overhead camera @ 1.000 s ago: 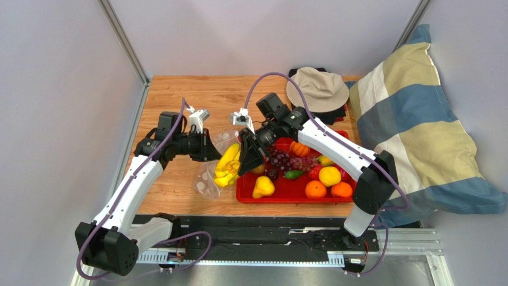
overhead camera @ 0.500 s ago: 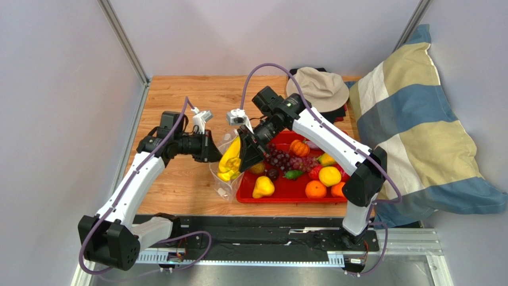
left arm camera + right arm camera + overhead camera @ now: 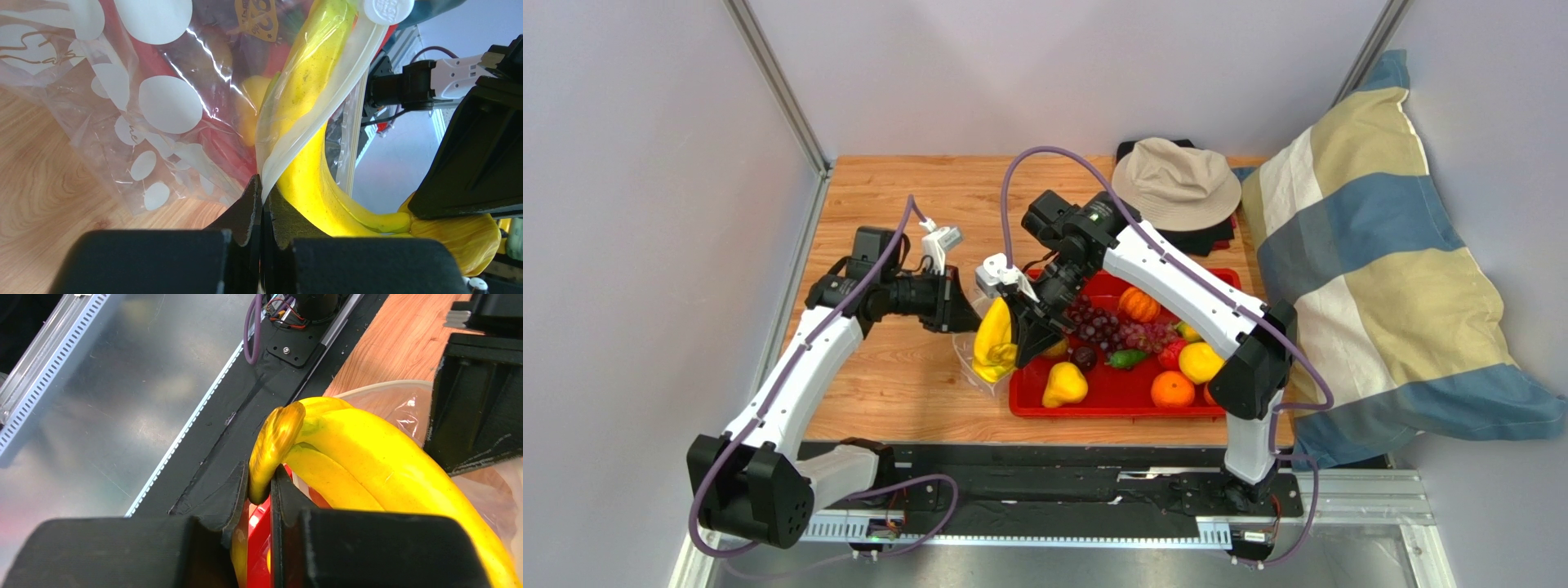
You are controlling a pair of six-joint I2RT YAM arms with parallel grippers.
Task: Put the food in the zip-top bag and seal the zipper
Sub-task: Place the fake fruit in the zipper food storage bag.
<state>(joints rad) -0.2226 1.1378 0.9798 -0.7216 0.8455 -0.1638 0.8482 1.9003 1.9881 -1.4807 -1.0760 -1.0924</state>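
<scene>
Over the bag mouth: the banana bunch [image 3: 994, 339] hangs tip-down at the left edge of the red tray [image 3: 1112, 401]. Its lower end is at or just inside the opening of the zip-top bag [image 3: 972, 368]; how deep is hard to tell.
Right tool [image 3: 261, 485]: closed on the bunch's stem, with the amber stub pinched between the two fingers. No other part of the bunch is held.
Left tool [image 3: 263, 191]: clamped fully together on the bag's rim, lifting one lip off the tabletop [image 3: 891, 380].
Zipper [image 3: 356, 52]: the thick whitish strip runs up from the left tool's pinch and lies across the side of a banana. It is unsealed.
Bag handling: the film is thin, floppy and slick, so it will likely fold shut or slide wherever it is not held. The stiffer zipper strip is the sensible place to hold it, as now.
Banana handling: it looks like light, rigid, glossy plastic. The stem is narrow, so the bunch may swing or twist in the pinch; a hold close to the fruit gives the most control.
Risk: the curved fruit could catch the strip and drag the lip inward.
Remaining food: a pear [image 3: 1064, 385], grapes [image 3: 1100, 328], an orange [image 3: 1172, 390] and others lie on the tray.
</scene>
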